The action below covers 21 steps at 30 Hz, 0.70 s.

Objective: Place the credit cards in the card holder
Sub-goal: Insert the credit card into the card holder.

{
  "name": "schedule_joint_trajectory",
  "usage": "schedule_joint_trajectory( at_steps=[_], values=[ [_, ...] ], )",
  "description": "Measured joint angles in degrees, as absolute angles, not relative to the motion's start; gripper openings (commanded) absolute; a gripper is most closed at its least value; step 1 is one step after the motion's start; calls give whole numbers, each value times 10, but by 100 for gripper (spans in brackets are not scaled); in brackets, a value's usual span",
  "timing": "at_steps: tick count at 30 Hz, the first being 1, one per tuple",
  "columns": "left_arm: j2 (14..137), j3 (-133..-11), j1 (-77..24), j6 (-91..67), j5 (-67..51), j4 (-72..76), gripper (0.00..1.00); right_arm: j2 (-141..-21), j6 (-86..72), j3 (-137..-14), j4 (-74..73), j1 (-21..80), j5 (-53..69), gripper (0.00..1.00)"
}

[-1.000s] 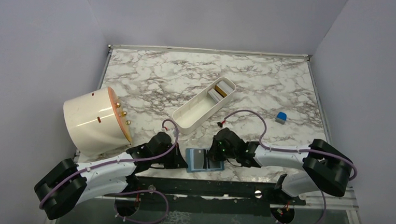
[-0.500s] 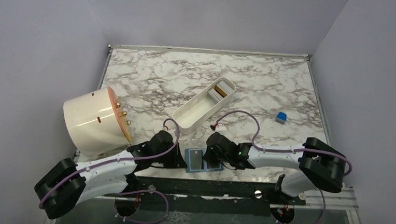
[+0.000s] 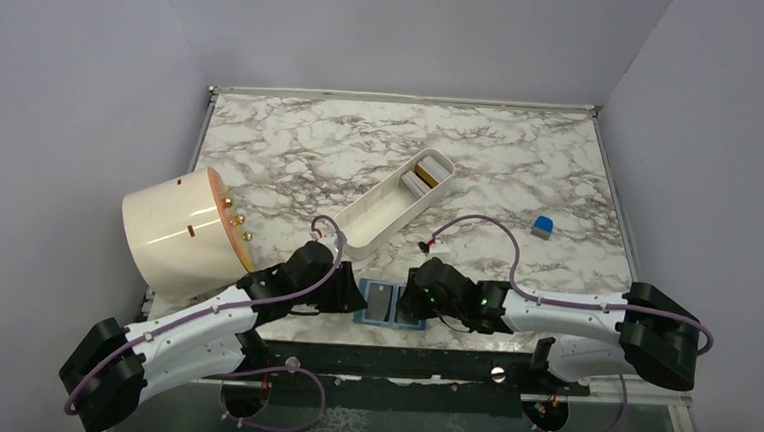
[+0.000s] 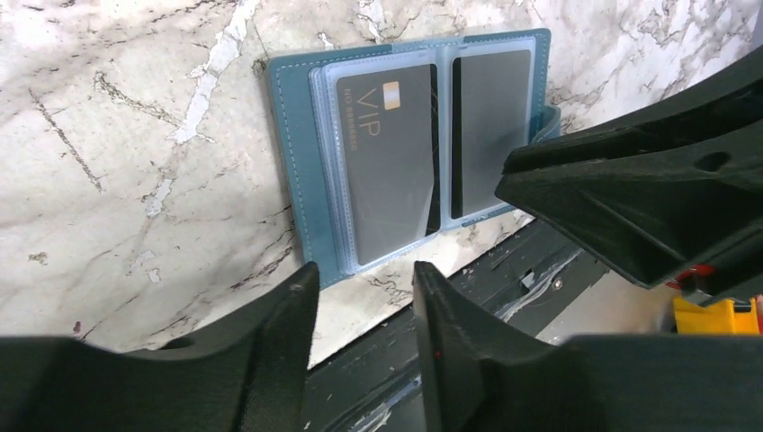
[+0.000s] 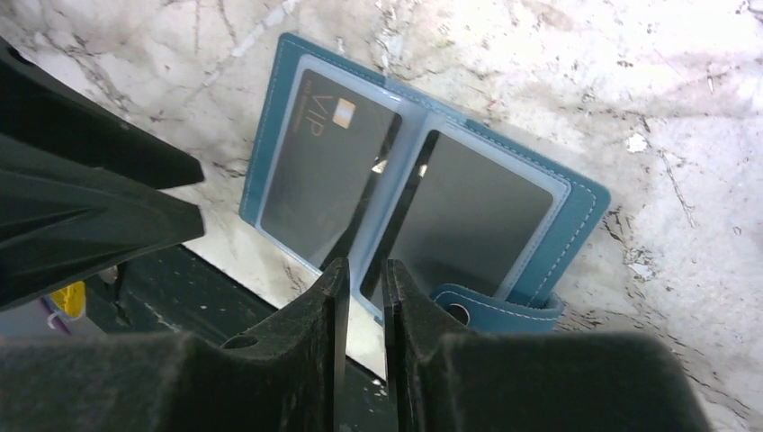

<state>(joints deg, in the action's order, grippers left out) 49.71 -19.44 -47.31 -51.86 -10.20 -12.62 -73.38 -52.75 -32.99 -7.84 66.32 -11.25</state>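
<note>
The teal card holder (image 4: 292,162) lies open and flat near the table's front edge, also seen from above (image 3: 390,304). Two dark credit cards sit in its clear pockets, a VIP card (image 4: 387,162) and a plain one (image 4: 486,135). My left gripper (image 4: 360,279) is open just short of the holder's left end, nothing between its fingers. My right gripper (image 5: 363,270) stands open by a narrow gap at the holder's near edge by the snap tab (image 5: 490,310), holding nothing. More credit cards (image 3: 426,174), gold and grey, stand in the white tray.
The long white tray (image 3: 383,216) lies diagonally behind the holder. A big white cylinder with an orange rim (image 3: 182,234) lies on its side at the left. A small blue cube (image 3: 543,225) sits at the right. The table's front edge and dark frame run just below the holder.
Both grippers were shut and have opened. Both have risen a little, and the holder now lies spread open.
</note>
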Motion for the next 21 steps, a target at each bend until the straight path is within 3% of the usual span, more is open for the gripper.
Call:
schedule_joint_trajectory(
  at_steps=[21],
  values=[
    [555,-202,-473,-530,-102,-28,59,-790,-532,-318,5,662,-111,25]
  ],
)
